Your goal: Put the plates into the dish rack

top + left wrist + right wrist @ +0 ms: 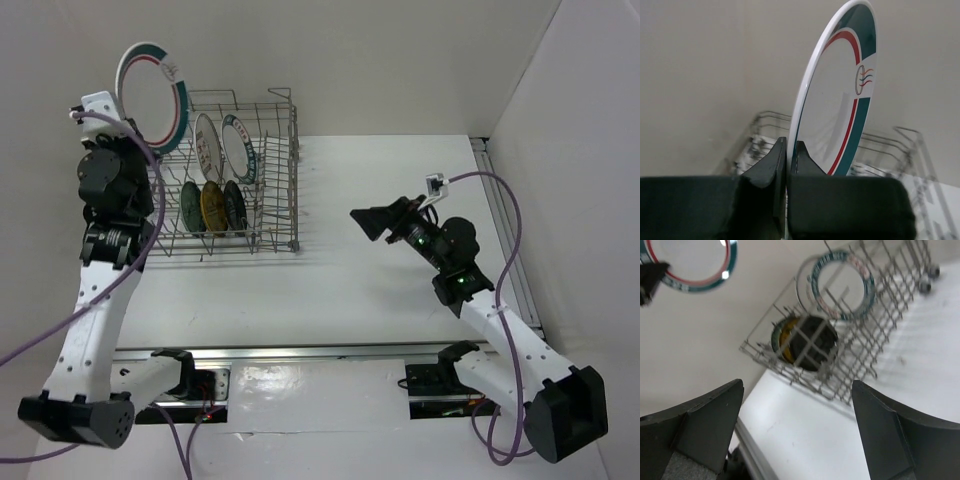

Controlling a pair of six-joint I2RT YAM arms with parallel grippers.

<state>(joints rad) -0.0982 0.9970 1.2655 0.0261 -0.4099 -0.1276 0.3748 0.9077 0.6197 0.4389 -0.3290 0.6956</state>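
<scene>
My left gripper (128, 122) is shut on the lower rim of the white plate with the green and red rim (152, 95). It holds the plate upright in the air above the far left corner of the grey wire dish rack (292, 180). In the left wrist view the fingers (777, 160) pinch the plate (840, 100) edge-on, with the rack (880, 145) below. Two larger white plates (205, 145) (243, 148) stand in the rack's far half. The teal (190, 207), yellow (212, 207) and black (234, 207) small plates stand in its near half. My right gripper (365, 222) is open and empty, right of the rack.
White walls stand close behind and to the right of the table (400, 290). A metal rail (320, 352) runs along the near edge by the arm bases. In the right wrist view the open gripper (797, 430) looks at the rack (860, 355) and the held plate (690, 260).
</scene>
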